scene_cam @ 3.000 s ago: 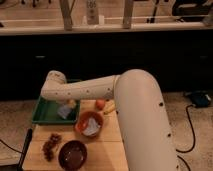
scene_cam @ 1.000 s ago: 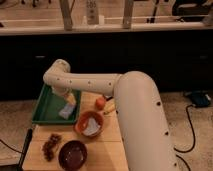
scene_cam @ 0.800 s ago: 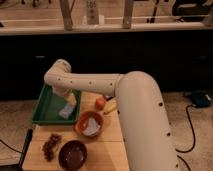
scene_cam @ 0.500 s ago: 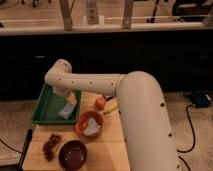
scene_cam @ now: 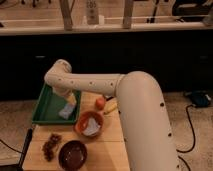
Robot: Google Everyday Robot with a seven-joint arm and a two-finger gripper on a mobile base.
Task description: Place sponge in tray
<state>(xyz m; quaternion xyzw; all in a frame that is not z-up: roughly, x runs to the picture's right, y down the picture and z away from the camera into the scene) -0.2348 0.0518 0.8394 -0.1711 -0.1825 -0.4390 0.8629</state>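
The gripper (scene_cam: 70, 98) — jaws spread — hangs over the tray (scene_cam: 46, 107); the sponge (scene_cam: 66, 111) lies inside it, just below.

Sponge (scene_cam: 66, 111): small pale bluish block, tilted, inside dark green tray (scene_cam: 46, 106), near right rim, just below gripper (scene_cam: 71, 98).

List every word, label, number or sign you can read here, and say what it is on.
Readable text: none.
White object on the back ledge: dark marks, too blurred to read.
Tray, sponge lying in it, and gripper just above the sponge: no lettering visible.
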